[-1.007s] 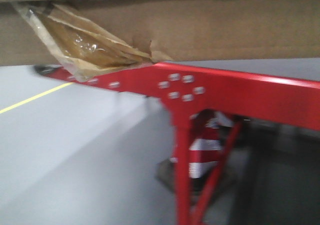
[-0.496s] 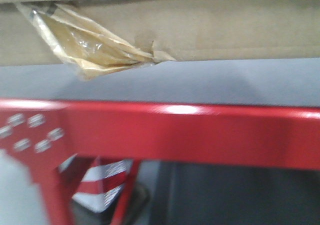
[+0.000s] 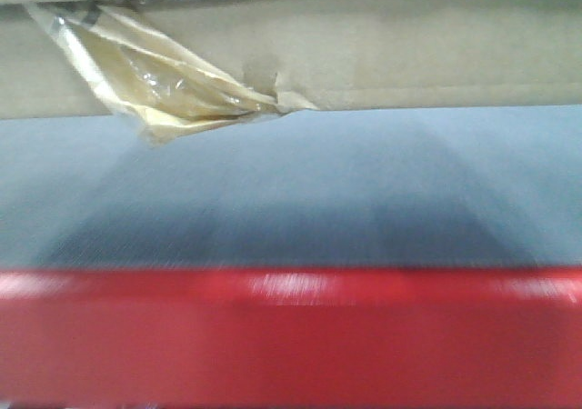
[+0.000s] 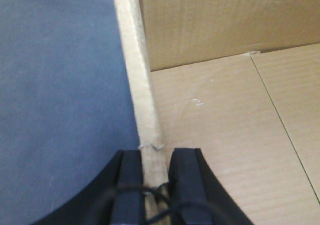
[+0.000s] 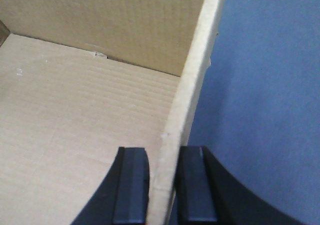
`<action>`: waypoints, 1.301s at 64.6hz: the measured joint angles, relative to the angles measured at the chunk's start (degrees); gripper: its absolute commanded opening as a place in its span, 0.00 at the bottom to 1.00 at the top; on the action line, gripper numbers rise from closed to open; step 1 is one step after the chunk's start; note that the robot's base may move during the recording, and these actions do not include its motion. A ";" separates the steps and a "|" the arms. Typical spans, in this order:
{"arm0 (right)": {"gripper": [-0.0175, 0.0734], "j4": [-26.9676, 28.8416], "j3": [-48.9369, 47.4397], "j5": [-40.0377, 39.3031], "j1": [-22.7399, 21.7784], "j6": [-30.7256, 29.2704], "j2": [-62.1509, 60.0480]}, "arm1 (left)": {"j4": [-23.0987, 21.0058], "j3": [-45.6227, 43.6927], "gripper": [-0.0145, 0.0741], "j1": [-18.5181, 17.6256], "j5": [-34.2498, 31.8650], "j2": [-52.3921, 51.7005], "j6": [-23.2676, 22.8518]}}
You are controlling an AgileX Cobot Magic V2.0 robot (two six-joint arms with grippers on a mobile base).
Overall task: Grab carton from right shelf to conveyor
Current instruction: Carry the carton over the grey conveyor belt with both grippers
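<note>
Hovering the carton [image 3: 409,54] just over the conveyor [image 3: 291,191] in the front view. Clamping its left wall between the left fingers [image 4: 131,185] in the left wrist view. Pinching its right wall with the right fingers [image 5: 131,185] likewise; probably best lowering level, releasing both sides together.

a: where's the left tool [image 4: 153,160]?
b: at 6 o'clock in its wrist view, black fingers [image 4: 132,180] pointing to 12, pinched on a wall of the carton [image 4: 225,135].
a: and the right tool [image 5: 162,160]?
b: also at 6 o'clock, one finger either side of a carton wall, clamped tight.
</note>
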 measured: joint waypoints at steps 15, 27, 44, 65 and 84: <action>0.12 0.00 0.00 -0.02 0.00 0.00 0.00 | 0.10 0.00 0.15 0.00 0.00 0.00 0.00; 0.12 0.00 0.00 -0.12 0.00 0.00 0.00 | 0.10 0.00 0.15 0.00 0.00 0.00 0.00; 0.12 0.00 0.00 -0.12 0.00 0.00 0.00 | 0.10 0.00 0.15 0.00 0.00 0.00 0.00; 0.12 0.00 0.00 -0.12 0.00 0.00 0.00 | 0.10 0.00 0.15 0.00 0.00 0.00 0.00; 0.12 0.00 0.00 -0.12 0.00 0.00 0.00 | 0.10 0.00 0.15 0.00 0.00 0.00 0.00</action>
